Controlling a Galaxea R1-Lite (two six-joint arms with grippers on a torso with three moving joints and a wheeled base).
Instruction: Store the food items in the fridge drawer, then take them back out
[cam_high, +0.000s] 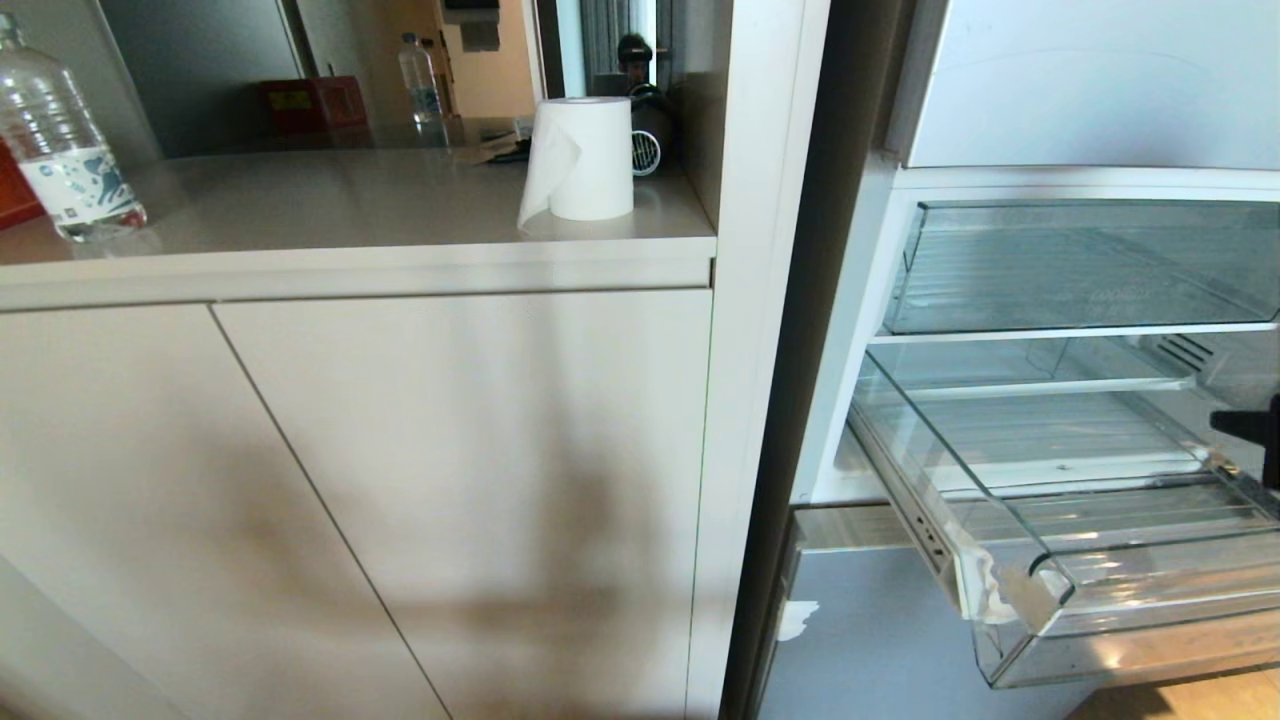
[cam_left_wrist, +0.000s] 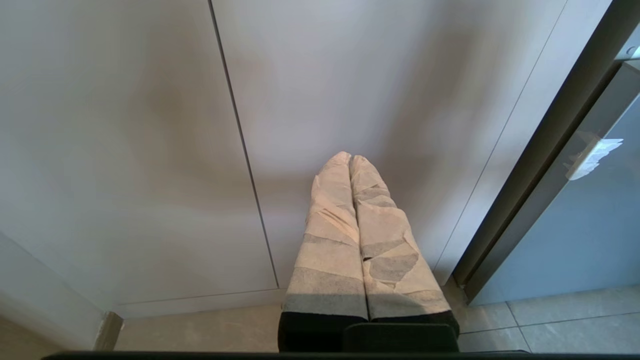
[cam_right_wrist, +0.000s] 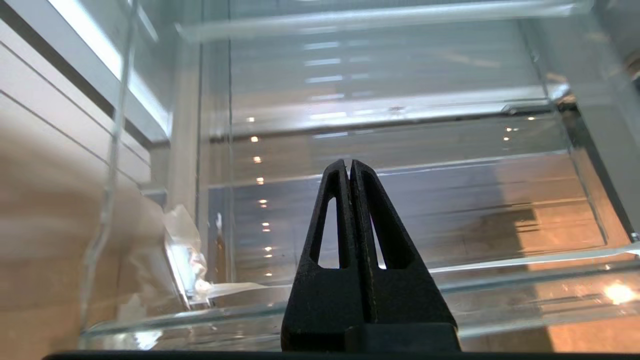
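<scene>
Fridge drawer (cam_high: 1010, 560) stood pulled out below clear shelf bin (cam_high: 1080, 265), whitish patch at front left corner; no fruit seen inside or anywhere in view. Right gripper (cam_right_wrist: 348, 165) hung over drawer near right edge, fingers pressed together, empty. Left gripper (cam_left_wrist: 350, 159) parked facing cabinet door (cam_left_wrist: 125, 150), taped fingers together. Judgement: drawer light, stiff, brittle clear plastic, slick; best held at front lip, mid-span. Fruit likely firm, glossy, prone to roll.
</scene>
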